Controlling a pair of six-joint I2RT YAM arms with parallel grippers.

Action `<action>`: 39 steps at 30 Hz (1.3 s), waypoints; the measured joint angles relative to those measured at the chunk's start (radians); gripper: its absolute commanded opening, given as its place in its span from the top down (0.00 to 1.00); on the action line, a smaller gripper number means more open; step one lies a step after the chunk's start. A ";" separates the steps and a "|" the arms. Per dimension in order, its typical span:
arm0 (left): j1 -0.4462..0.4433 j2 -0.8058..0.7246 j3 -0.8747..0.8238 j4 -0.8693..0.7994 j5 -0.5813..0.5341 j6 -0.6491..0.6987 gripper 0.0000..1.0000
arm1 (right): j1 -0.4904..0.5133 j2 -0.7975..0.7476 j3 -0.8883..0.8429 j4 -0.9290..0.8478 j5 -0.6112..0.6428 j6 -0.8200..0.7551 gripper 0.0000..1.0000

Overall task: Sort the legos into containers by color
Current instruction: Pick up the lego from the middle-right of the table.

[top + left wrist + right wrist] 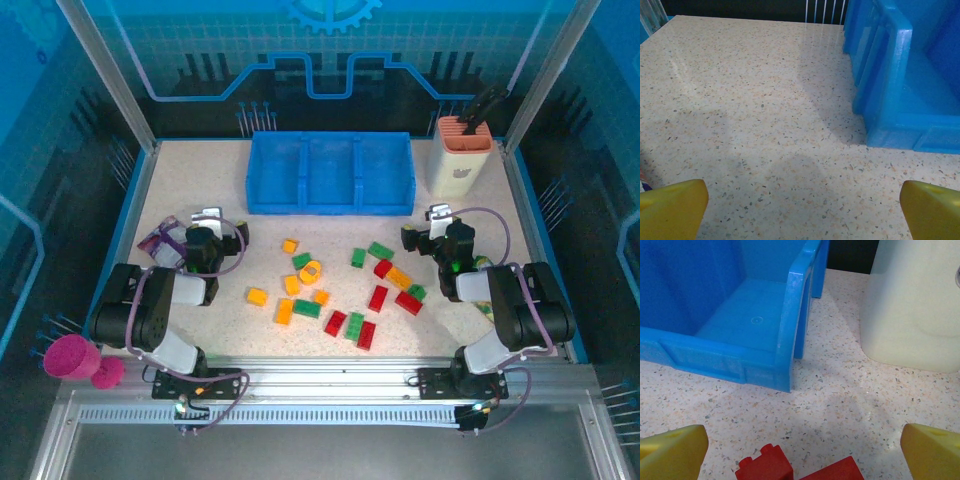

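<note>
The left gripper (208, 216) at 9 o'clock, the right gripper (439, 214) at 3 — both spread wide, holding nothing. The legos (378, 298) lie scattered mid-table between them, presumably within either's reach; the blue containers (330, 208) sit at 12, unfilled.

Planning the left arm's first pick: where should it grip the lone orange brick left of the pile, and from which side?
Probably best: grip the orange brick across its short width, one of the fingers on each long side, coming straight down. It lies flat, apart from the other legos, with bare table around it for the open fingers.
</note>
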 measured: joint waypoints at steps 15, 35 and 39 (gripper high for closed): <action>0.000 0.000 0.000 0.000 0.000 0.000 0.01 | 0.000 0.000 0.000 0.000 -0.003 0.000 0.00; 0.000 0.000 0.000 0.000 0.000 0.000 0.01 | -0.003 -0.041 0.023 -0.098 0.016 0.010 0.00; 0.000 0.000 0.000 0.000 0.000 0.000 0.01 | -0.004 -0.182 0.161 -0.389 0.103 0.079 0.00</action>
